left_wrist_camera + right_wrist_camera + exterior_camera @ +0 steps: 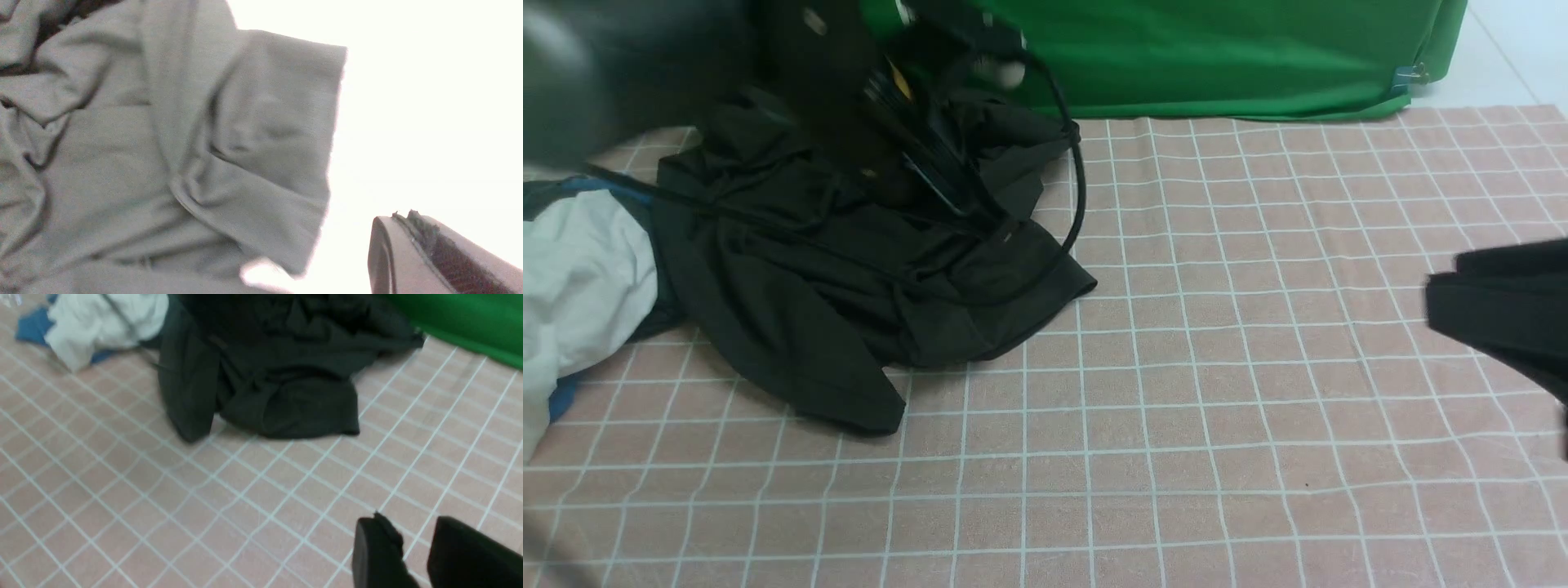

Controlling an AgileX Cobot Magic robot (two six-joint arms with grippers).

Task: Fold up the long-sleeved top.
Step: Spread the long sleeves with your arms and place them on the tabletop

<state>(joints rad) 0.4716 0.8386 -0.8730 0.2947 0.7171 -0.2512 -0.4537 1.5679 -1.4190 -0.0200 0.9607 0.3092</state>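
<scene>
**Left fingers closed over the black top, no cloth between them**

Top (833, 278): crumpled heap at the far left of the surface, on the pink checked cloth (1176, 408). One flap runs out toward the near side, another toward the right. Neck, cuffs and label can't be made out, it's all folds.

Left arm (833, 98): blurred, comes in from the far left and sits over the heap, hiding its far part. Left fingers (429, 261): closed. The front view loses the tips, black on black fabric. The left wrist view is blown out white and shows both fingers pressed together, at the frame edge, beside the fabric and clear of it there. No cloth is pinched. A black cable (1080, 188) loops off the arm past the top's right edge.

Right fingers (380, 555): apart, checked cloth showing through the gap, nothing between them. They are over bare checked cloth, well to the right of the top. The front view cuts them off at the right frame edge.

White garment (580, 269): at the left edge, touching the top, cut off by the frame. Blue fabric (32, 328) pokes out beside it. Green sheet (1217, 57) along the far edge.
</scene>
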